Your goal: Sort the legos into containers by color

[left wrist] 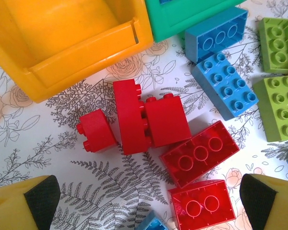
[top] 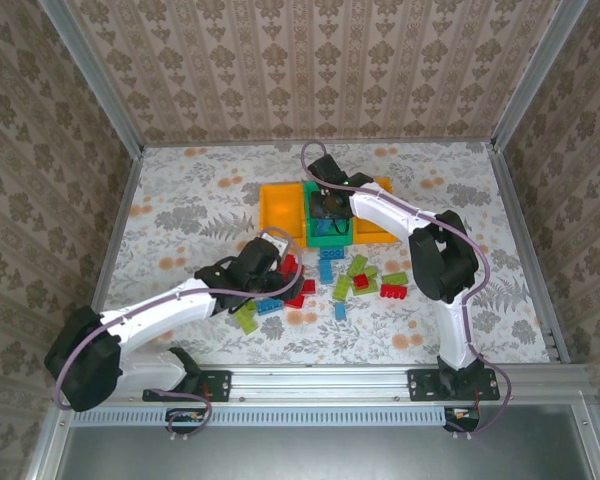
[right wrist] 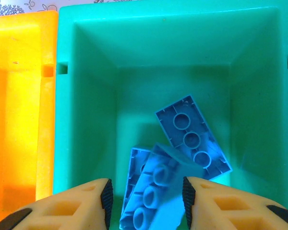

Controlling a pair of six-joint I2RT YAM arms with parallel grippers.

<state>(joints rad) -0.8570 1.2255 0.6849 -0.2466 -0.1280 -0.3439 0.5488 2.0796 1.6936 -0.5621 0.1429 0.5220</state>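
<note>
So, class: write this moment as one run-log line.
left gripper: open, over red bricks | right gripper: over green bin, blue brick between fingers, grip unclear

Red bricks (left wrist: 165, 124) packed tight (touching), bare table (left wrist: 29, 148) beside them, orange bin (left wrist: 81, 67) wall close beyond.

The top camera sits high at the near side, tilted down over the whole counter (top: 180, 210) from far off. The left wrist camera looks straight down from close by, the left end effector (left wrist: 149, 199) at its bottom edge, and catches corners of the orange bin (left wrist: 86, 48) and green bin (left wrist: 192, 14). The right wrist camera looks down nearer still into that green bin, over the right end effector (right wrist: 148, 196). The top view takes in both spots.
</note>
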